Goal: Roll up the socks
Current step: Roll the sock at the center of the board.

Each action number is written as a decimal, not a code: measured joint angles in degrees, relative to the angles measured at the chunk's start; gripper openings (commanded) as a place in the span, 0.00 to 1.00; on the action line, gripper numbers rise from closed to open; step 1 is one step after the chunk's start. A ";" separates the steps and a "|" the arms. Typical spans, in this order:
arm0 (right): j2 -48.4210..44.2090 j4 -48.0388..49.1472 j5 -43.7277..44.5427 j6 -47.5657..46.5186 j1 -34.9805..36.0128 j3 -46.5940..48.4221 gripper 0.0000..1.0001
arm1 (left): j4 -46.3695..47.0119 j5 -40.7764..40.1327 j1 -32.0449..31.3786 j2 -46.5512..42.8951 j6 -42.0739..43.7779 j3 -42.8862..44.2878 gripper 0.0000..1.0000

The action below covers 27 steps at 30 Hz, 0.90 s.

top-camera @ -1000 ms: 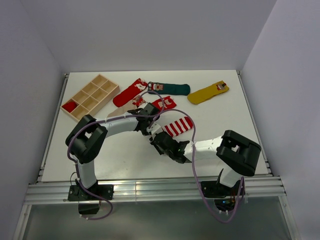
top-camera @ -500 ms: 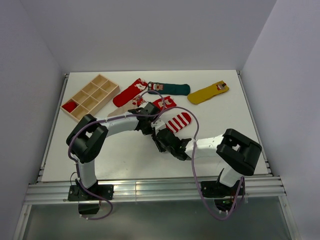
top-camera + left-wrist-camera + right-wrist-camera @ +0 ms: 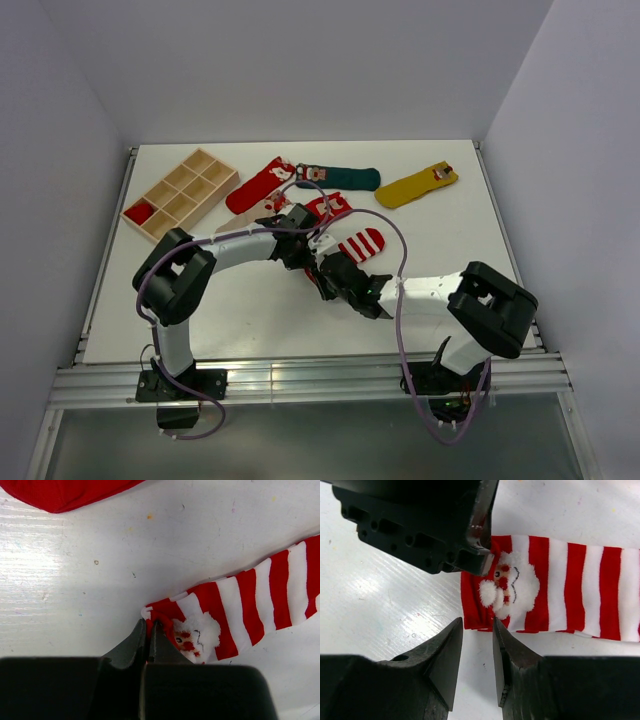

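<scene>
The red-and-white striped sock (image 3: 360, 243) lies flat mid-table, its Santa patch (image 3: 507, 585) at the cuff end. My left gripper (image 3: 149, 625) is shut on the cuff corner of this sock (image 3: 250, 595), with red fabric pinched between its tips. My right gripper (image 3: 477, 622) stands open just short of the cuff's near edge, with only bare table between its fingers. In the top view the left gripper (image 3: 306, 250) and right gripper (image 3: 326, 268) meet at the sock's left end. Other socks lie behind: red (image 3: 258, 186), dark green (image 3: 340, 178), mustard yellow (image 3: 416, 186), and another red one (image 3: 328, 207).
A wooden compartment tray (image 3: 180, 195) sits at the back left, with something red in one corner cell. A beige sock (image 3: 235, 225) shows partly under the left forearm. The left gripper's black body (image 3: 420, 525) fills the upper left of the right wrist view.
My right arm has shifted slightly forward and right, staying near the striped sock's cuff, and its jaws have opened a little. The sock has shifted slightly back. The left gripper has kept its grip.
</scene>
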 measured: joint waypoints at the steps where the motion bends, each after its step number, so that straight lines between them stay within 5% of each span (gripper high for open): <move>1: 0.00 0.02 -0.22 0.00 0.00 0.00 0.37 | 0.00 0.02 0.04 0.00 0.04 0.00 0.00; 27: 3.10 1.99 -3.43 0.02 -0.02 0.04 0.32 | 0.00 0.50 0.24 0.00 0.44 0.00 0.00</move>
